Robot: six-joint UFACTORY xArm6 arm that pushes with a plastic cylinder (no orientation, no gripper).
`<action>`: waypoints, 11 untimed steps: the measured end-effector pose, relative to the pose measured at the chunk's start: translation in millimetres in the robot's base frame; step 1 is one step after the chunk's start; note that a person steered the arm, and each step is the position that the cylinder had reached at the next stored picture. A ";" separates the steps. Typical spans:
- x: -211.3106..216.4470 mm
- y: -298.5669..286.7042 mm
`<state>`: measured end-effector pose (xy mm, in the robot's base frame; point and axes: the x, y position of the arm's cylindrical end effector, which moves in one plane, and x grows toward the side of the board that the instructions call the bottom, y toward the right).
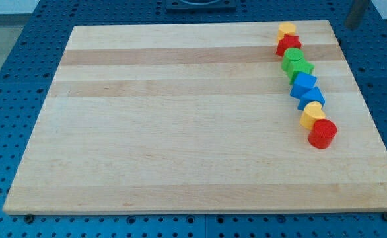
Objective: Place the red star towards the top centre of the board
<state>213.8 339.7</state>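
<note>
The red star (288, 45) lies near the top right of the wooden board (180, 132), second in a chain of touching blocks. A yellow block (287, 29) sits just above it. Below it come a green block (292, 58), a second green block (302, 69), a blue block (304, 84), a second blue block (312, 98), a yellow block (312, 114) and a red cylinder (322, 133). My tip (351, 26) is off the board at the view's top right corner, well right of the red star and touching no block.
The board lies on a blue perforated table (22, 59). A dark fixture (199, 5) sits beyond the board's top edge at the centre.
</note>
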 end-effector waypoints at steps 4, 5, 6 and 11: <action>75.5 -87.2; 70.2 -128.9; 68.9 -165.1; 76.4 -303.0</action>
